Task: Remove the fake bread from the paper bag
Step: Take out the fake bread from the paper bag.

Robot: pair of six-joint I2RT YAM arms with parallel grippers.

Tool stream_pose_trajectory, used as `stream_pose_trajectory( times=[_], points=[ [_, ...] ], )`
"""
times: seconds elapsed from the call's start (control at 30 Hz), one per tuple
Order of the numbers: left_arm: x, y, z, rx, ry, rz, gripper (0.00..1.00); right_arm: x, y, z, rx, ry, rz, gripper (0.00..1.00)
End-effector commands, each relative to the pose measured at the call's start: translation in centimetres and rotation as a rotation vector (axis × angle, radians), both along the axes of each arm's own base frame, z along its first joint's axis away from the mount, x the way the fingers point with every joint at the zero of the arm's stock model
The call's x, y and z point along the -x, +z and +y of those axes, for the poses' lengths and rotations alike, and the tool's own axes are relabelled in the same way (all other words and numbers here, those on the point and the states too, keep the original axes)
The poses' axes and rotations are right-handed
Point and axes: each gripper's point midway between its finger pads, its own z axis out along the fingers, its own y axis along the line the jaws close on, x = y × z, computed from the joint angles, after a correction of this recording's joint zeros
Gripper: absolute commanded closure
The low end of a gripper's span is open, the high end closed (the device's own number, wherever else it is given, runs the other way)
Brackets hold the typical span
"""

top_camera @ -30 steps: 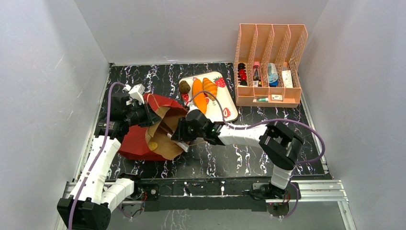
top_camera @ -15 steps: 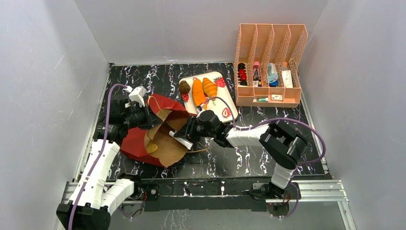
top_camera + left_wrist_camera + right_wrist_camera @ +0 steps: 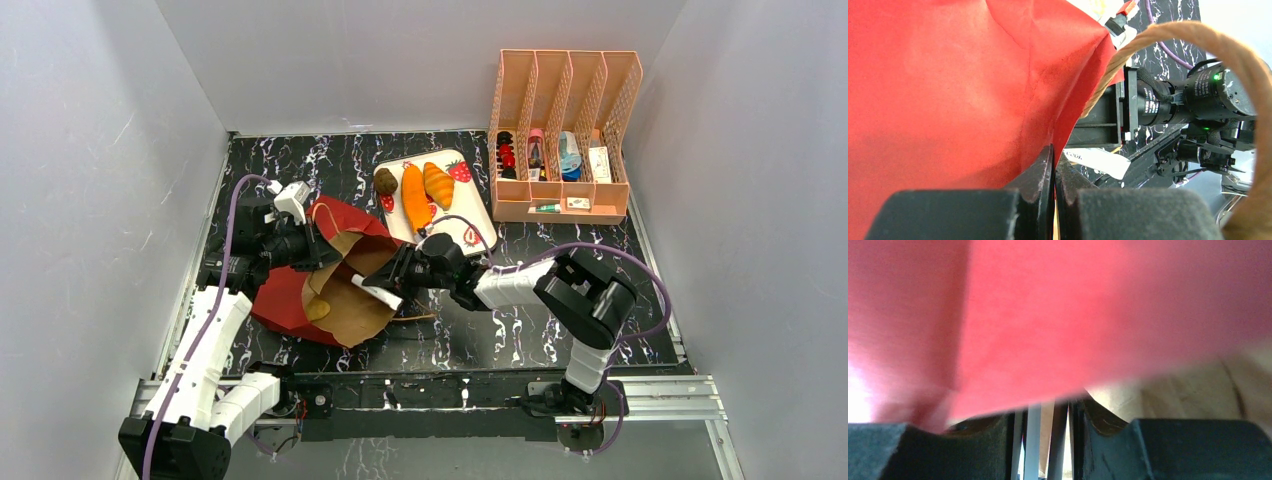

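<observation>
Delta over the last second: your right claw (image 3: 374,291) has turned its wrist, nearly in place. Its tips are still in the mouth of the paper bag (image 3: 285,300). The bag lies on its side on the desk (image 3: 500,340), left of centre. Its kraft lower flap now spreads flatter toward the bottom of the frame. Nothing came out with that move.

Fake bread (image 3: 318,308): one tan piece sits in about the same spot inside the bag mouth, just left of the right claw tips. Dark roll (image 3: 385,181), baguette (image 3: 413,197) and croissant (image 3: 437,183) lie on the strawberry tray (image 3: 463,172), upper centre, the same three as a second ago. My read: zero net progress this second. It looks like a change of angle, with at least one piece left to pull.

Claws:
- Left claw (image 3: 1054,167) is pressed together on the bag's red edge, holding the mouth up. The twine handle (image 3: 1198,35) loops across the right of its wrist view.
- Right claw: its wrist view is blurred red paper and kraft. The pads sit close with a thin slit between them. You can't tell whether anything is pinched there.

Writing:
- White tag (image 3: 1098,162) under the bag edge in the left wrist view has dark print ending in what looks like "COOK"; the rest is cut off.
- Black motor housing (image 3: 1168,102) has small white print, too small to read.
- Pink organizer (image 3: 565,100), upper right, holds items whose labels are unreadable.
- No print visible on the bag.
</observation>
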Motion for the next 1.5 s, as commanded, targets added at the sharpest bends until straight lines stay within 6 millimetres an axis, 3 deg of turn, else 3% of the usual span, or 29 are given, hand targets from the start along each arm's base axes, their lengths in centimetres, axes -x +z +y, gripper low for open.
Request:
stream_pose_trajectory(
  times=[0.0,0.37,1.03,1.47],
  points=[
    [-0.1,1.0,-0.5,0.022,-0.028,-0.024,1.0,0.4,2.8,-0.3,-0.059,0.013,-0.037,0.77],
    [-0.4,1.1,-0.7,0.036,-0.037,-0.029,1.0,0.3,1.8,0.2,-0.059,0.024,-0.009,0.65],
    [-0.3,0.9,-1.2,0.056,-0.055,-0.007,1.0,-1.3,1.7,2.6,-0.307,-0.004,0.089,0.61],
    [-0.4,0.0,-1.3,0.049,-0.079,0.02,1.0,-2.2,2.1,4.5,-0.326,0.035,0.084,0.6]
  ],
)
